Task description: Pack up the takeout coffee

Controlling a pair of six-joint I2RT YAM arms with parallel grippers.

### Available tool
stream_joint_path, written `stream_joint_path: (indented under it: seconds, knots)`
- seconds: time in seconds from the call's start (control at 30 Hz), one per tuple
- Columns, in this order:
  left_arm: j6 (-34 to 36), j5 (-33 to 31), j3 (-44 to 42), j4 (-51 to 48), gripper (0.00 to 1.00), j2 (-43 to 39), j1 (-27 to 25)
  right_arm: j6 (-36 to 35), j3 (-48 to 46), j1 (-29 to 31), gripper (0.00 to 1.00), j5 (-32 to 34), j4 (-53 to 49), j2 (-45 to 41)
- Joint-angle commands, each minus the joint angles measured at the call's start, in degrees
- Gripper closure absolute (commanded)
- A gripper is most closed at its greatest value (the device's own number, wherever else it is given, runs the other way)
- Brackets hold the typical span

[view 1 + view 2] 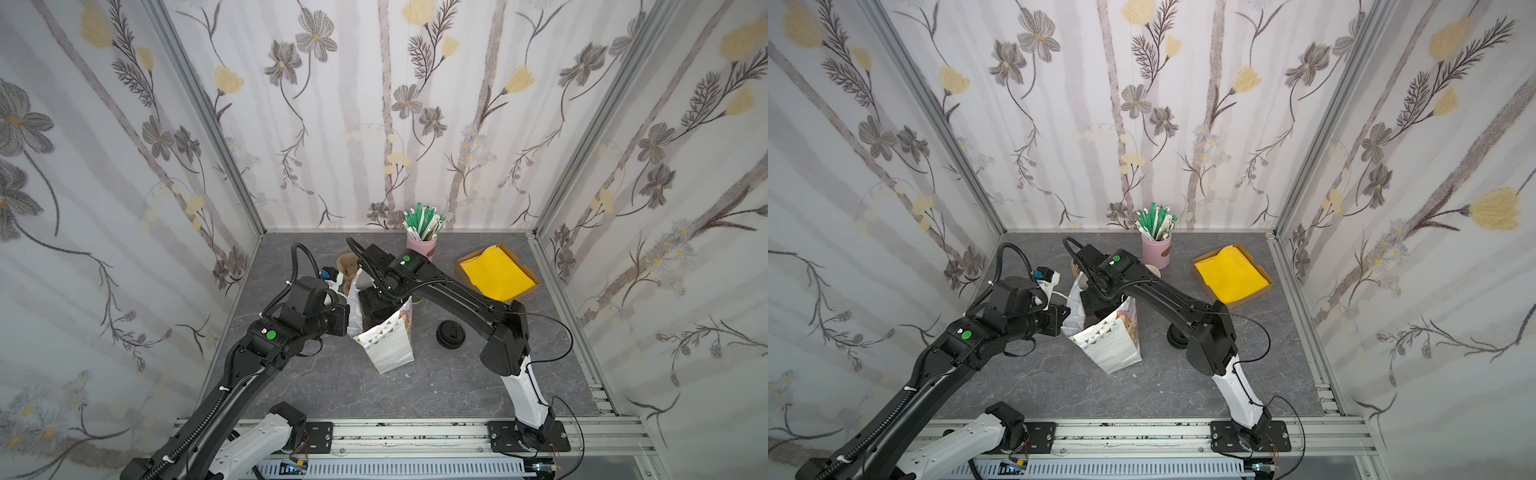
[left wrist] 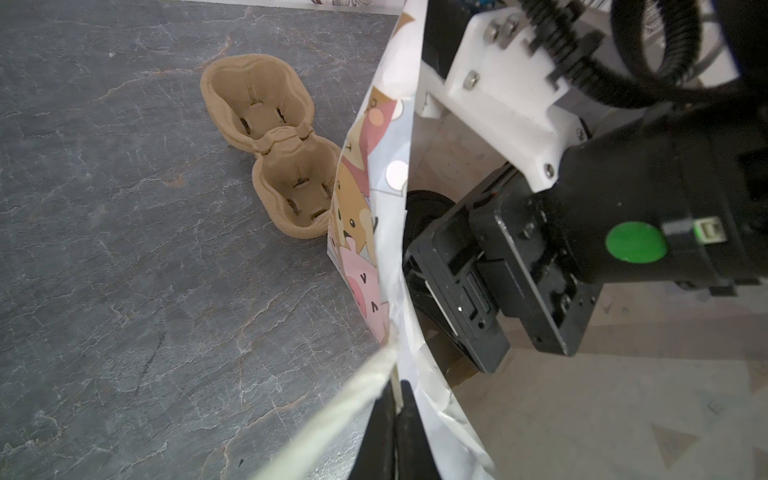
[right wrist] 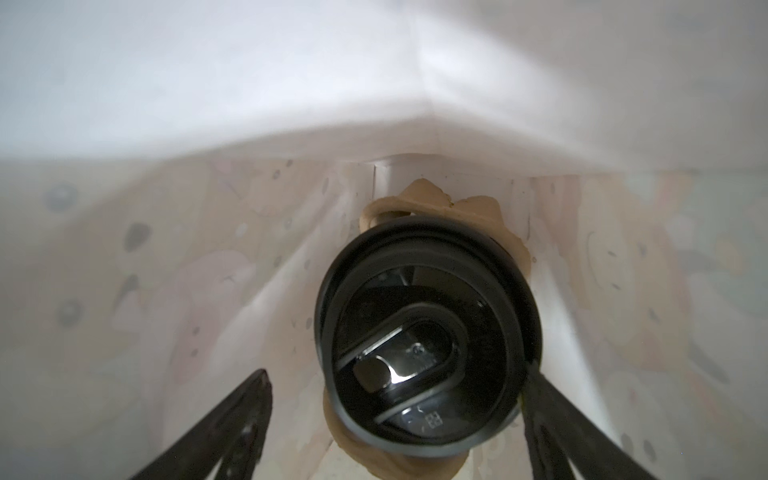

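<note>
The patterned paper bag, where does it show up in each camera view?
Both top views: the paper bag stands mid-table between the arms.
Left wrist: its cartoon-printed wall runs down the middle.
Right wrist: seen from inside, pale walls around the takeout coffee cup.
Landmark: the empty pulp cup carrier beside the bag, in the top and left wrist views only.

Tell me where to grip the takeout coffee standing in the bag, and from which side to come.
Grip the takeout coffee across its black lid's round rim, coming straight down through the open mouth of the bag. It stands upright in a pulp carrier with the paper walls close around it, so only the lid is reachable, and no sideways approach looks possible.
</note>
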Motion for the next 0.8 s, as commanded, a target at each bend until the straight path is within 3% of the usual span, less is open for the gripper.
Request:
stream_joint_path:
  seconds: [0.0, 0.77]
  knots:
    - [0.46, -0.28, 0.25, -1.29, 1.00, -0.06, 0.03, 1.28, 0.52, -0.15, 0.06, 2.25, 1.15, -0.53]
    - [0.90, -0.83, 1.88, -1.29, 1.00, 0.66, 0.01, 5.88, 0.74, 0.10, 0.01, 6.66, 0.56, -0.70]
